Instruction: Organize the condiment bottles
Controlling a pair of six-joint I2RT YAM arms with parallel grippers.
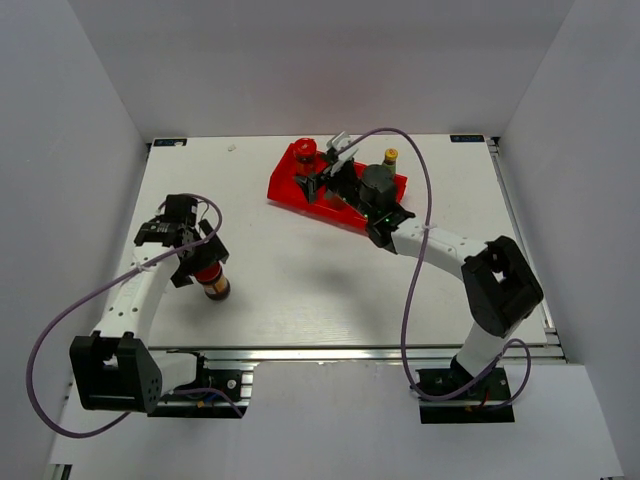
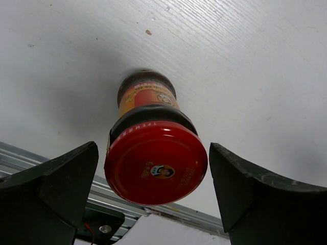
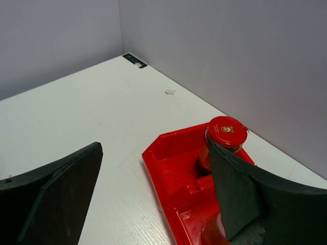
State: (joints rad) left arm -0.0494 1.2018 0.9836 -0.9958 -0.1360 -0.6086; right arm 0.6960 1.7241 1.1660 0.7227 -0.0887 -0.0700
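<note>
A squat brown jar with a red lid (image 2: 156, 163) stands upright on the white table near the front left; from above the same jar (image 1: 212, 281) shows just below my left gripper (image 1: 197, 257). In the left wrist view that gripper (image 2: 153, 191) is open, one finger on each side of the lid with a gap on both sides. A second red-lidded jar (image 3: 226, 131) stands in the far end compartment of the red tray (image 3: 168, 173). My right gripper (image 3: 153, 196) hangs open over the tray (image 1: 290, 190). A yellow-capped bottle (image 1: 390, 157) stands at the tray's right end.
A reddish round top (image 3: 212, 236) shows in the tray's adjoining compartment, mostly hidden behind my right finger. Grey walls close in the table at the back and on both sides. A metal rail (image 1: 350, 352) runs along the front edge. Purple cables loop off both arms.
</note>
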